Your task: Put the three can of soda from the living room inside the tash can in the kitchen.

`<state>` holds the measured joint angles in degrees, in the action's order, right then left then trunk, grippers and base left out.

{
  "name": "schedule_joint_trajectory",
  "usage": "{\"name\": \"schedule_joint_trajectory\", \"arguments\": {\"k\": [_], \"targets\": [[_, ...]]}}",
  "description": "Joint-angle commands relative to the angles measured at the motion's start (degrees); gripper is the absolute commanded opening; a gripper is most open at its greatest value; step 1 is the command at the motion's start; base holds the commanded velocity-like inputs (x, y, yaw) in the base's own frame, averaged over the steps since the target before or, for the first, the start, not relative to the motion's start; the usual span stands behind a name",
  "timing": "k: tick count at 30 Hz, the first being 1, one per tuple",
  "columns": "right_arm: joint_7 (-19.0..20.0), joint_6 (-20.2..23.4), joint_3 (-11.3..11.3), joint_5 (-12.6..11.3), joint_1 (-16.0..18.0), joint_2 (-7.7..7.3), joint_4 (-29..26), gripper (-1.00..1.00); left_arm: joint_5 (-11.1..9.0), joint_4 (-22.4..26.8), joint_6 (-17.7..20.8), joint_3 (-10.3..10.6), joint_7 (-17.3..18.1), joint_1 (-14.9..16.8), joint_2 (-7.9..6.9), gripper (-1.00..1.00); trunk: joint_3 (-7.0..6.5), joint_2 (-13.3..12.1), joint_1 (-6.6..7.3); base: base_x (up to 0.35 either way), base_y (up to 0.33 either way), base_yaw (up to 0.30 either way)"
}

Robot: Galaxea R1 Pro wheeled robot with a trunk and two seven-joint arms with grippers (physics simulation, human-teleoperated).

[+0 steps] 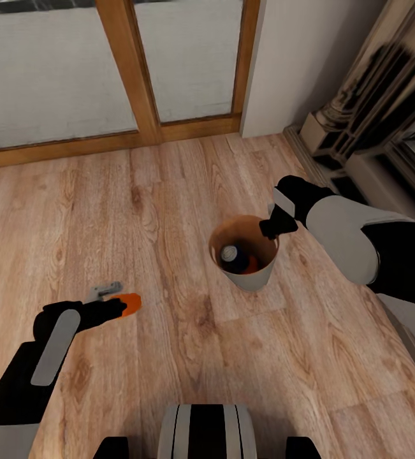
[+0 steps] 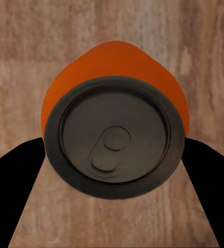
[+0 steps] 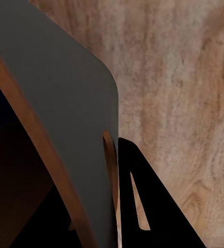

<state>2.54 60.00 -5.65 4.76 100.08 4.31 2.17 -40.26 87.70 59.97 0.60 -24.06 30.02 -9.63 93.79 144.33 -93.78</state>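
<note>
While held in left jaws (image 2: 112, 155), orange can (image 2: 114, 119) lies horizontal.

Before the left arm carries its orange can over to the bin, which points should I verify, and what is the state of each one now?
1. Left tool shut on the orange can: ok.
2. Can's far end free of the floor: cannot tell.
3. Right tool shut on the bin rim, one finger outside the wall: ok.
4. Bin upright, mouth open: ok.
5. Blue can and another orange can already inside: ok.
</note>
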Motion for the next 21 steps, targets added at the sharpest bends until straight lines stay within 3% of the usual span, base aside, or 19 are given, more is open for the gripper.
{"name": "schedule_joint_trajectory", "arguments": {"k": [1, 3, 7, 10, 21], "targets": [[0.17, 0.00, 0.64, -0.91, -0.19, -0.02, -0.03, -1.00, -1.24, 0.69, 0.03, -0.03, 0.00, -0.02, -0.03, -1.00, -0.01, 0.00, 0.01, 0.000, 0.000, 0.000], [0.18, 0.00, 0.64, -0.88, -0.49, -0.05, -0.05, -1.00, -3.48, 1.68, 0.03, 0.05, -0.01, -0.03, -0.06, -1.00, -0.01, 0.00, 0.01, 0.000, 0.000, 0.000], [0.13, 0.00, 0.64, -0.82, -1.04, 0.08, -0.13, -1.00, -5.82, 2.74, 0.03, 0.19, -0.02, -0.04, 0.01, -1.00, -0.01, 0.00, 0.01, 0.000, 0.000, 0.000], [0.13, 0.00, 0.64, -0.81, -1.22, 0.12, -0.11, -1.00, -6.17, 2.89, 0.03, 0.24, -0.02, -0.05, 0.03, -1.00, -0.01, 0.00, 0.01, 0.000, 0.000, 0.000], [0.18, 0.00, 0.62, -0.74, -2.04, 0.22, -0.20, -1.00, -6.35, 3.08, 0.03, 0.33, -0.11, 0.01, 0.07, -1.00, -2.44, -0.14, 0.29, 0.000, 0.000, 0.000]]}}
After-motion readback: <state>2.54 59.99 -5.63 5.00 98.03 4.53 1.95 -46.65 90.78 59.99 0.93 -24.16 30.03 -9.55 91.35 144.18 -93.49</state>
